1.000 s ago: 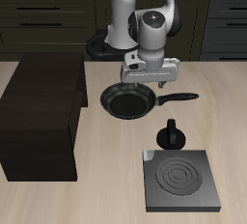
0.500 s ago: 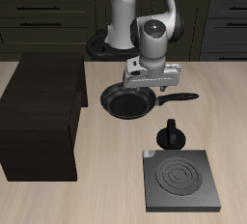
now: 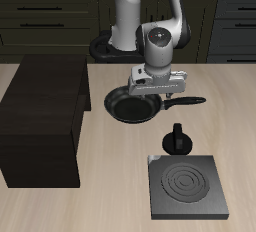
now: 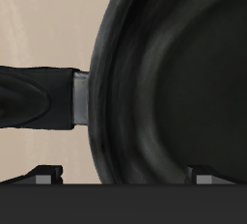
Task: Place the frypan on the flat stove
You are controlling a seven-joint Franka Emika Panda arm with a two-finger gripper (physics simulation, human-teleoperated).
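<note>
Pan (image 3: 131,106) lies on the table beside the dark box (image 3: 40,121), handle (image 3: 188,101) pointing sideways, well apart from the stove (image 3: 187,187) nearer the front edge. Gripper (image 3: 155,88) hangs wrist-down over the rim where the handle joins, probably lining up a grasp. Jaws spread, gripping nothing; the fingertips (image 4: 43,173) flank the rim.

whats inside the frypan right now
Nothing shows inside the frypan: the visible part of its dark bottom is bare in both views. The gripper hangs over the rim near the handle and covers that part, so what lies there cannot be seen.
</note>
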